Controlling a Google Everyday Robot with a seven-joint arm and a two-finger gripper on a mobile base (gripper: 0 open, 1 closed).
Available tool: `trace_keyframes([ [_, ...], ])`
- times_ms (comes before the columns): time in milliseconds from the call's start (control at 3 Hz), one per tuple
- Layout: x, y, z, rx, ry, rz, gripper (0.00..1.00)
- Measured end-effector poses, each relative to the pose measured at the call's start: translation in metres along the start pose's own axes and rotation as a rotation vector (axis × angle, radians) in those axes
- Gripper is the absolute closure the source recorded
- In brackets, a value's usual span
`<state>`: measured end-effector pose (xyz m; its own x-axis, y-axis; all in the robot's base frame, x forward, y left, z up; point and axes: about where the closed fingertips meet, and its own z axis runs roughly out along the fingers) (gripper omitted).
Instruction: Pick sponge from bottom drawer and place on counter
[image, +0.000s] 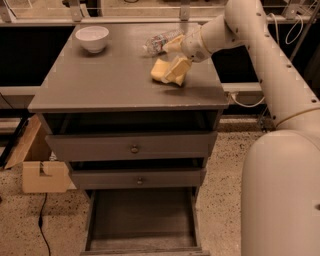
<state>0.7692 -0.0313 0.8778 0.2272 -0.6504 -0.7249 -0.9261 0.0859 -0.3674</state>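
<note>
Resting on the counter (100, 82) near its right edge, the sponge (161, 71) is touched by the gripper (175, 57), whose hold is released, so it should stay there if the arm is withdrawn.

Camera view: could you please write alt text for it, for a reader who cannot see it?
The robot's gripper is at a yellow sponge low over the right side of the grey counter, which carries a white bowl and a plastic bottle near its back edge. Below, the bottom drawer stands open, and a cardboard box sits on the floor.
</note>
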Motion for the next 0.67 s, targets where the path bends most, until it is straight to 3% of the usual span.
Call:
trace_keyframes([
  [333, 0.002, 0.0, -0.006, 0.009, -0.013, 0.001, 0.0],
  [667, -0.007, 0.004, -0.048, 0.098, -0.052, -0.024, 0.0],
])
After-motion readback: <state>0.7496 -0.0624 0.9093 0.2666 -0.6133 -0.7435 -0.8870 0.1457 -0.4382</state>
